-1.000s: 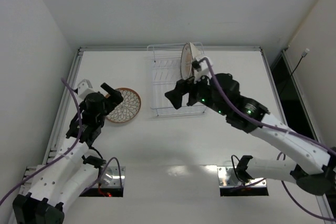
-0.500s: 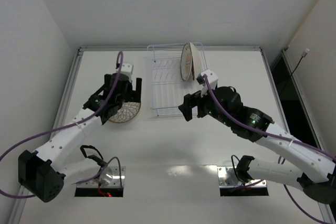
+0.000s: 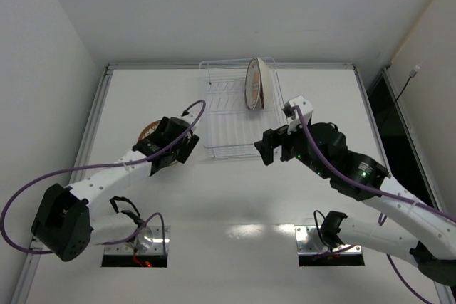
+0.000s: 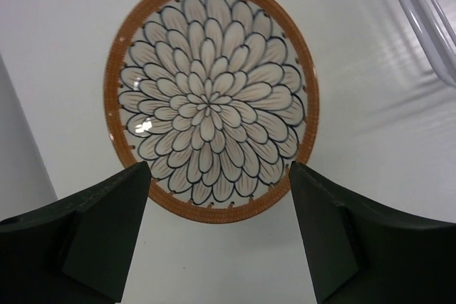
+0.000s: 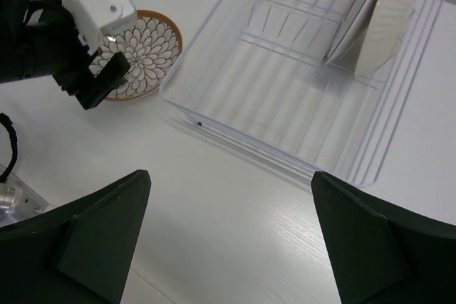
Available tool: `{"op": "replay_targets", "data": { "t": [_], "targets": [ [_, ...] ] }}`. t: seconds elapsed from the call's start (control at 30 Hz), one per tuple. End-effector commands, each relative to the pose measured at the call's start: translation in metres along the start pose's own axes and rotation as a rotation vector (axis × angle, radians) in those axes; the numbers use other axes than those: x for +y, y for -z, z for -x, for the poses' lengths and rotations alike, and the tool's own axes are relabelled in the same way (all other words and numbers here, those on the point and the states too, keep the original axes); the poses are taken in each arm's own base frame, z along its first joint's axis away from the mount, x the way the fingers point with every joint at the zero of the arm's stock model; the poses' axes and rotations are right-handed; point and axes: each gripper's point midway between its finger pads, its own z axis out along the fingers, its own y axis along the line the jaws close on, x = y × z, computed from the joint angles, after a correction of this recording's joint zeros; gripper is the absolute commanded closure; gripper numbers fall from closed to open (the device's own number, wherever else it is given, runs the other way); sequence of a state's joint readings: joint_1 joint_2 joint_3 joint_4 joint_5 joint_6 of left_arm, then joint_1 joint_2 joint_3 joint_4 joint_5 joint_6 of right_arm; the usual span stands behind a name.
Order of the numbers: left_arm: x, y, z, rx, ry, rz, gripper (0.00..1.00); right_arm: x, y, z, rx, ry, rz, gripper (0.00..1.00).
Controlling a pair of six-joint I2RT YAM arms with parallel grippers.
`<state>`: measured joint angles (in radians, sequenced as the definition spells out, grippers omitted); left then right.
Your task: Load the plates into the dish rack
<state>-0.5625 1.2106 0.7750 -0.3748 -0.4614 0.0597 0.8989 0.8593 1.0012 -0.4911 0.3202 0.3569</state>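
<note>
The white petal-patterned plate (image 4: 211, 97) with a brown-orange rim lies flat on the table left of the dish rack (image 3: 231, 115). My left gripper (image 4: 219, 176) is open just above its near edge, one finger to each side, touching nothing. In the top view the left gripper (image 3: 171, 149) covers most of that plate (image 3: 147, 131). Two plates (image 3: 254, 83) stand upright in the rack's far right slots, also in the right wrist view (image 5: 370, 12). My right gripper (image 3: 269, 146) is open and empty above the table by the rack's near right corner.
The rack (image 5: 299, 105) is a white wire basket, its near and left slots holding nothing. The table's raised rim (image 3: 100, 115) runs along the left side close to the petal plate. Two mounting plates (image 3: 317, 240) sit at the near edge.
My left arm swung in from the left and lowered its open gripper over the petal plate. My right gripper drew back from the rack toward the near right.
</note>
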Motion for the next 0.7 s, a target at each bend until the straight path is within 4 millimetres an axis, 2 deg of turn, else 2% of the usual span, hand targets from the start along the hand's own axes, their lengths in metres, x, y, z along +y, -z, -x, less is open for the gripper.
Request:
{"op": "replay_targets", "data": {
  "t": [0.0, 0.07, 0.13, 0.17, 0.27, 0.33, 0.57, 0.63, 0.67],
  "targets": [
    [-0.022, -0.001, 0.008, -0.081, -0.057, -0.124, 0.23, -0.012, 0.009, 0.007, -0.041, 0.013, -0.043, 0.04],
    [-0.035, -0.008, 0.001, -0.053, -0.084, -0.177, 0.22, -0.017, 0.009, 0.002, -0.028, 0.029, -0.070, 0.03],
    [-0.050, -0.018, -0.014, 0.021, -0.132, -0.225, 0.22, -0.019, 0.009, -0.003, -0.008, 0.045, -0.074, 0.03],
    [-0.055, -0.021, -0.019, 0.038, -0.140, -0.242, 0.22, -0.021, 0.009, -0.003, -0.010, 0.046, -0.084, 0.00],
    [-0.064, -0.028, -0.027, 0.084, -0.147, -0.272, 0.22, -0.025, 0.013, -0.006, 0.001, 0.059, -0.096, 0.00],
    [-0.058, -0.031, -0.028, 0.091, -0.150, -0.231, 0.22, -0.026, 0.016, -0.006, 0.000, 0.059, -0.096, 0.00],
    [-0.056, -0.050, -0.038, 0.134, -0.153, -0.191, 0.22, -0.031, 0.027, -0.007, -0.023, 0.051, -0.101, 0.00],
    [-0.050, -0.055, -0.041, 0.156, -0.154, -0.161, 0.25, -0.033, 0.031, 0.000, -0.043, 0.054, -0.109, 0.00],
    [-0.052, -0.059, -0.047, 0.181, -0.156, -0.156, 0.25, -0.034, 0.031, -0.003, -0.030, 0.067, -0.112, 0.00]
  ]
}}
